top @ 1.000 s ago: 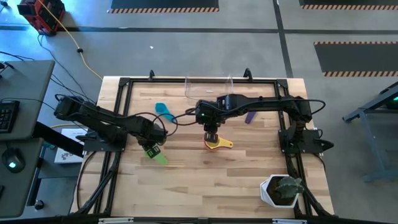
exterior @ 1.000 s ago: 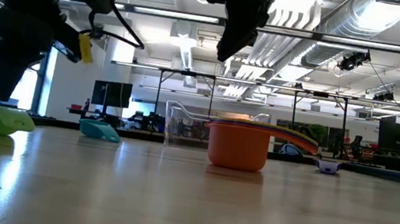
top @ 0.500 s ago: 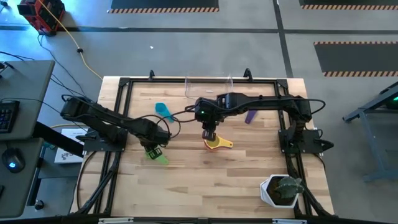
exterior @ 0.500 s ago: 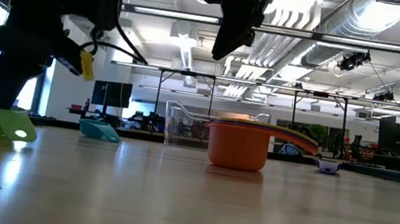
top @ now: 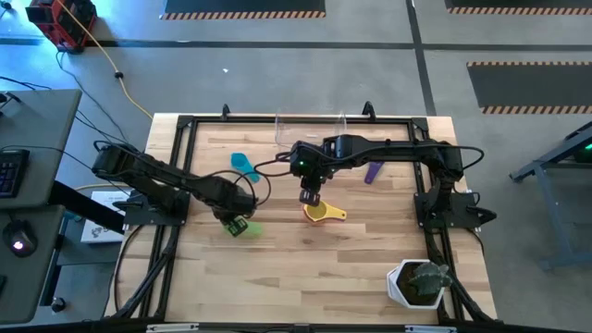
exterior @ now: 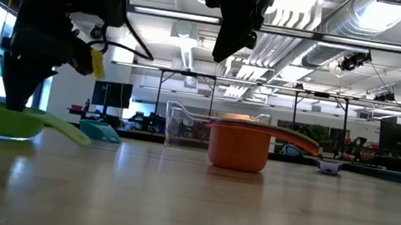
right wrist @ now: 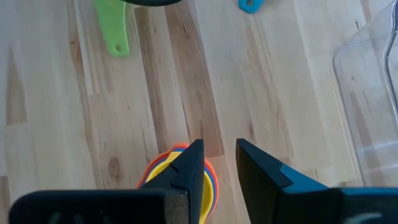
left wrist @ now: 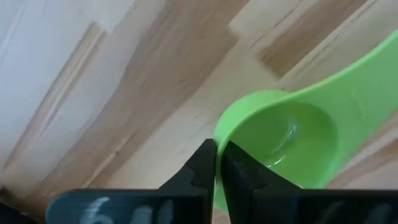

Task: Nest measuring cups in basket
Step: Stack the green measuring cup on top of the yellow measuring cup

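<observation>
Wooden table (top: 361, 259); left pincer (left wrist: 216, 163) pinching green cup (left wrist: 283, 143)

I get one straight-down overhead, one table-level side view; each shows the green cup (top: 242, 228) and orange stack (exterior: 239, 145).

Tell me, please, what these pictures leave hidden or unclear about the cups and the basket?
- Stack of nested cups: the yellow top cup hides how many lie beneath in the high view; the low view shows the orange outer wall and just the rims and handles above it.
- Green cup: the left pincer covers part of its rim.
- Basket: cut off by the right wrist picture's edge.
</observation>
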`<move>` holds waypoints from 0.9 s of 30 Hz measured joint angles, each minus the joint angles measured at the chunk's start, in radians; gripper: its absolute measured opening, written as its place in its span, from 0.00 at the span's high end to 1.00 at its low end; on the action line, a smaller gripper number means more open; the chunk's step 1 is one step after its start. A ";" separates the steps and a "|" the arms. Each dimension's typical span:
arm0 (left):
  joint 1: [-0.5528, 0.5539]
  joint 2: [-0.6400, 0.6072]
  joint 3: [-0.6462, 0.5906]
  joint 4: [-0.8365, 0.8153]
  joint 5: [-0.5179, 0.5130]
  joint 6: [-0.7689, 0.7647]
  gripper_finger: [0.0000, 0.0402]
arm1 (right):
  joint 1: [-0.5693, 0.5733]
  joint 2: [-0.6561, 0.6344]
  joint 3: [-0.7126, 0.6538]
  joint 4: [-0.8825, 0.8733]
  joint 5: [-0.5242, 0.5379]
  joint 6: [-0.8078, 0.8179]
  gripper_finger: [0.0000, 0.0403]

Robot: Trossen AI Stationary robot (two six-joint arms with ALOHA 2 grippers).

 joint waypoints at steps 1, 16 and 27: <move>0.000 0.000 0.014 0.001 0.000 -0.011 0.98 | 0.000 0.000 0.000 0.000 0.000 0.009 0.79; 0.010 0.000 0.206 0.169 -0.059 -0.062 0.99 | -0.002 -0.006 0.000 -0.066 0.000 0.111 0.79; 0.047 0.000 0.239 0.182 -0.063 -0.062 0.99 | -0.001 -0.021 0.084 -0.083 -0.082 0.152 0.79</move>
